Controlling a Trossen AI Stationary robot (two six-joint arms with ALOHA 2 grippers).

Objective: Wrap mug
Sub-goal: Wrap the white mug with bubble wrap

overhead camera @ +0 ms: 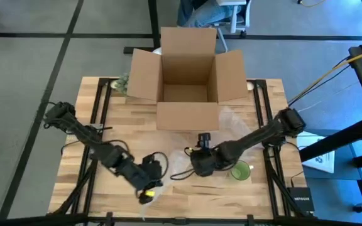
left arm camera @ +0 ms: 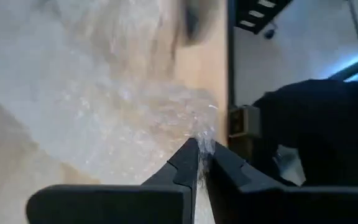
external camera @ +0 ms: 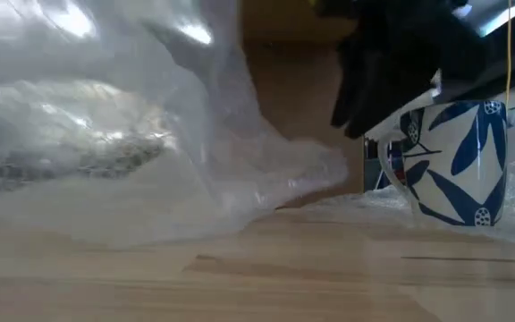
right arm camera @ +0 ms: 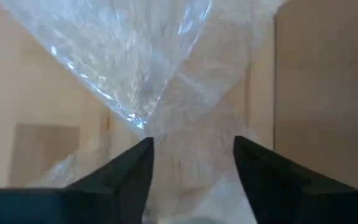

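The mug [external camera: 454,161] is white with blue leaves and stands upright on the table near its front right, also seen as the mug [overhead camera: 241,171] from above. Clear bubble wrap [external camera: 150,134] lies crumpled on the table, reaching up to the mug's foot. My left gripper [left arm camera: 201,155] is shut on the wrap and shows near the front edge as my left gripper [overhead camera: 148,187]. My right gripper [right arm camera: 192,155] is open just left of the mug, seen from above as my right gripper [overhead camera: 192,164], with wrap in front of its fingers. My left gripper pinches a bunched bit of the bubble wrap [left arm camera: 205,140] between its two shut fingers. The rest of the sheet spreads out beyond the fingers, over the table. Whether my right gripper touches the wrap before it, I cannot tell.
An open cardboard box [overhead camera: 187,75] stands at the far middle of the table, flaps spread. More wrap [overhead camera: 234,122] lies between the box and the right arm. Bare wood shows at the left and along the front edge.
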